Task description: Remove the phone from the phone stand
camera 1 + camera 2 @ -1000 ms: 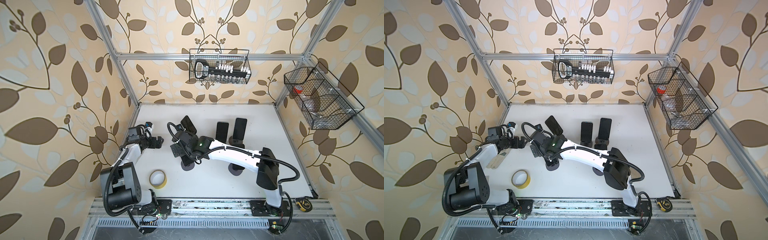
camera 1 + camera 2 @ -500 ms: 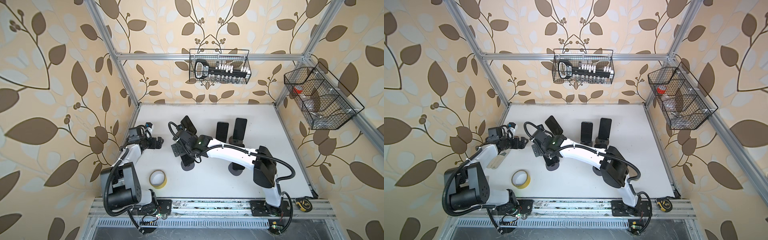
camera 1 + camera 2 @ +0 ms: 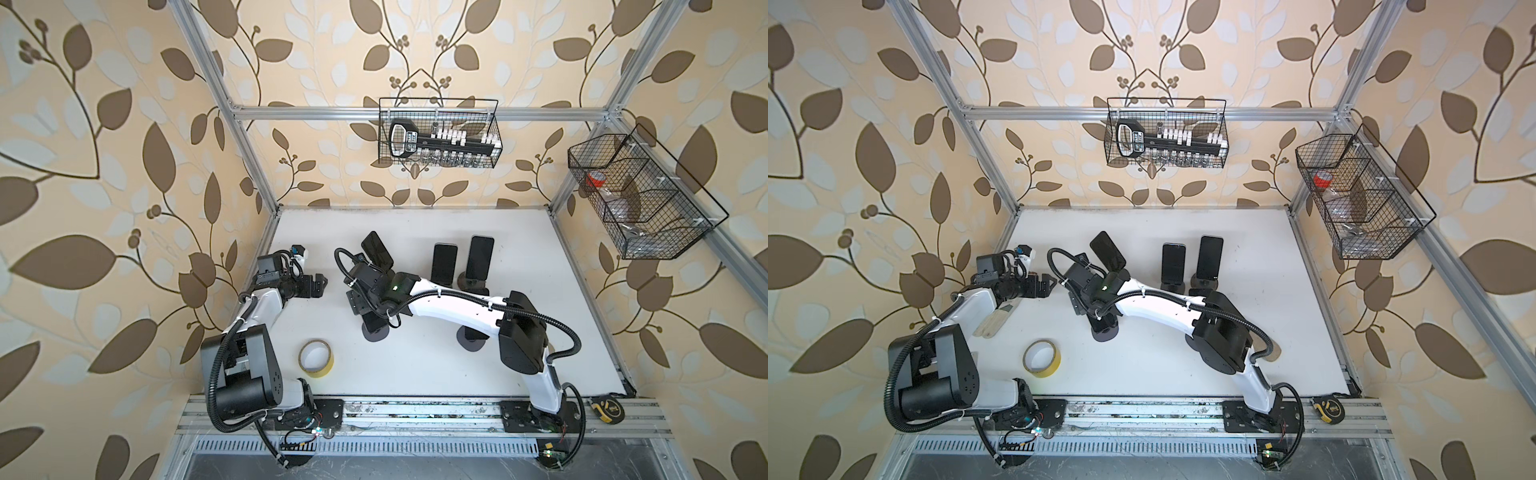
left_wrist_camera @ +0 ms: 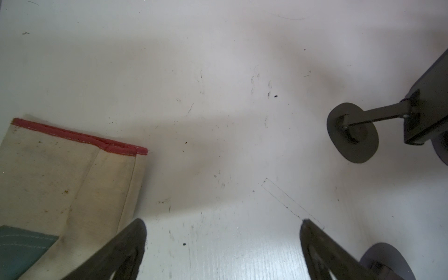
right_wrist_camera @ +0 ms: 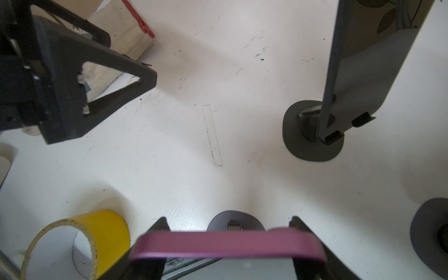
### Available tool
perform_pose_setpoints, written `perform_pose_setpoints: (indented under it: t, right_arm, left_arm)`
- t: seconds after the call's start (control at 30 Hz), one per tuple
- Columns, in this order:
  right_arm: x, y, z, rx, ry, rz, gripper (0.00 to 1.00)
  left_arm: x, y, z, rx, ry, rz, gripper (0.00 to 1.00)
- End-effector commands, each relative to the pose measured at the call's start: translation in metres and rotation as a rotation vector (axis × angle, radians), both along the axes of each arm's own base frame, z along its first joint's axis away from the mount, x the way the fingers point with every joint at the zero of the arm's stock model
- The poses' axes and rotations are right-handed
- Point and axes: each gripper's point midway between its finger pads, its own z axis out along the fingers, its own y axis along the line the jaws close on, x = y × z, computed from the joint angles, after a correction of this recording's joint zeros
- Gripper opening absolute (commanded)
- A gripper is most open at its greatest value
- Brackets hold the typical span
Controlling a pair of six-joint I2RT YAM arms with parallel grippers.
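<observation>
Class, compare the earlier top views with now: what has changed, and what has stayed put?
The right gripper has closed onto the sides of the pink-edged phone, and its arm edged slightly toward the left arm. The open left gripper, yellow tape roll and the three other phones stayed put.

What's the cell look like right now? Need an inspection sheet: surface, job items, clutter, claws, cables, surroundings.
Surface: white table, scuffed, dark specks, a drawn rectangle outline.
Job's things: pink-edged phone appears seated on its phone stand; tilted phone and two upright phones on other stands.
Clutter: yellow tape roll; work glove by the left arm.
Claws: right claw closed on the pink-edged phone's side edges; left claw open, empty.
Cables: black conduit loops off the right arm; no snag seen.
Surroundings: wire basket holding a socket set on the back wall; side basket; tape measure on the front rail.
</observation>
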Motion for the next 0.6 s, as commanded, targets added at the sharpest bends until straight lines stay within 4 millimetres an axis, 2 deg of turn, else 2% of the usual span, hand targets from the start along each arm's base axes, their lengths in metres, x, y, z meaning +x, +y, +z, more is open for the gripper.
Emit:
perform_pose_setpoints:
  t: [0.0, 0.3, 0.57]
  right_arm:
    - [0.0, -0.003, -0.006, -0.039, 0.0, -0.016, 0.72]
    - [-0.004, -0.007, 0.001, -0.036, -0.005, -0.027, 0.7]
    - [-0.005, -0.01, 0.022, -0.002, -0.015, -0.019, 0.69]
  left_arm:
    - [0.002, -0.001, 0.012, 0.011, -0.045, -0.013, 0.99]
    - [0.003, -0.002, 0.012, 0.005, -0.043, -0.024, 0.99]
    - [0.002, -0.004, 0.012, 0.001, -0.041, -0.035, 0.99]
